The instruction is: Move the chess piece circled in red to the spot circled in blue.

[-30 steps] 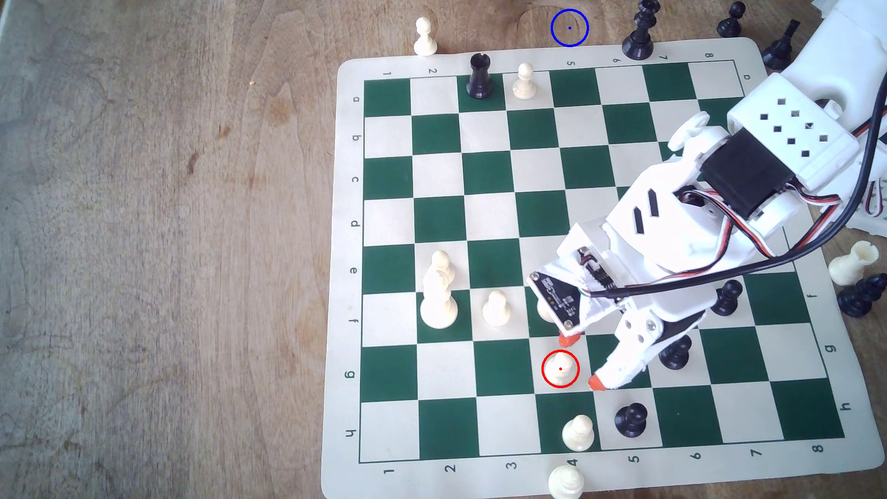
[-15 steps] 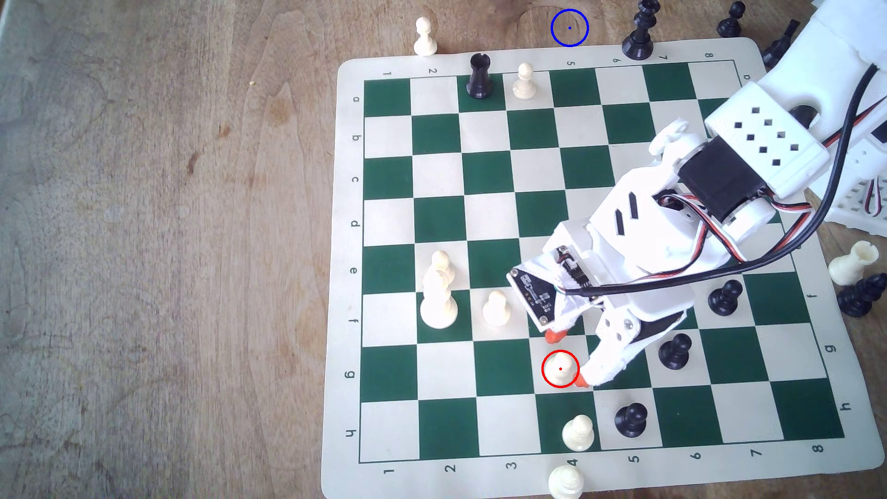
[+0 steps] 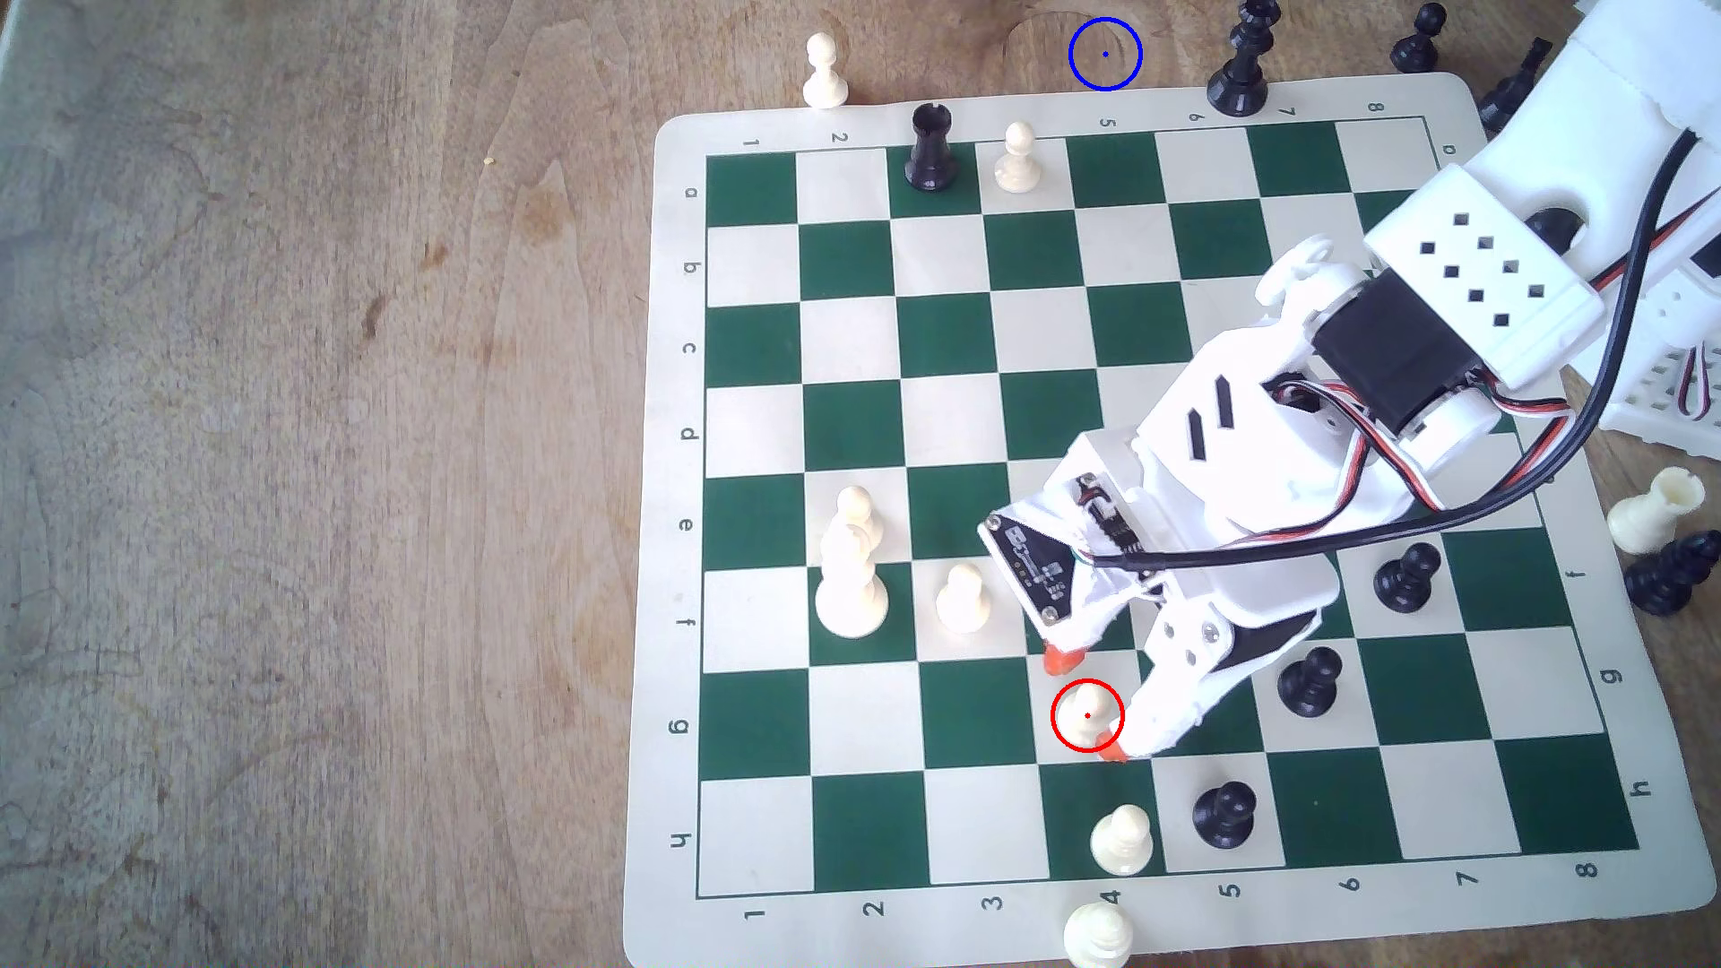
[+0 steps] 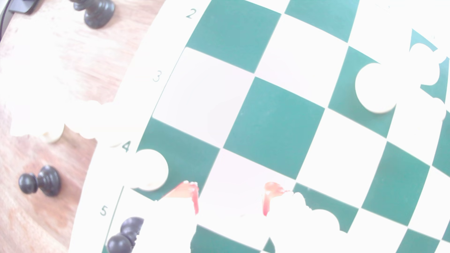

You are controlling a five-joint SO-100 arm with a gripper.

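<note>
The chess piece (image 3: 1088,715), a cream-white pawn inside the red circle, stands upright on a light square in row g of the green-and-cream board (image 3: 1583,842). My gripper (image 3: 1088,705) is open and low over it, one orange fingertip (image 3: 1062,659) on its far side and the other close against its near right side. In the wrist view the gripper (image 4: 231,194) shows both orange fingertips (image 4: 192,192) apart, and glare washes out the pawn between them. The spot (image 3: 1105,54), bare wood inside the blue circle, lies beyond the board's far edge.
Close by stand a white pawn (image 3: 1122,838), a black pawn (image 3: 1225,814), another black pawn (image 3: 1308,679) under the arm and a white pawn (image 3: 964,596). Near the spot are a tall black piece (image 3: 1243,60), a black rook (image 3: 929,149) and a white pawn (image 3: 1017,158).
The gripper slid toward the exterior view's left. It was just right of the circled pawn, and its tips now stand on either side of it. The pawn has not moved.
</note>
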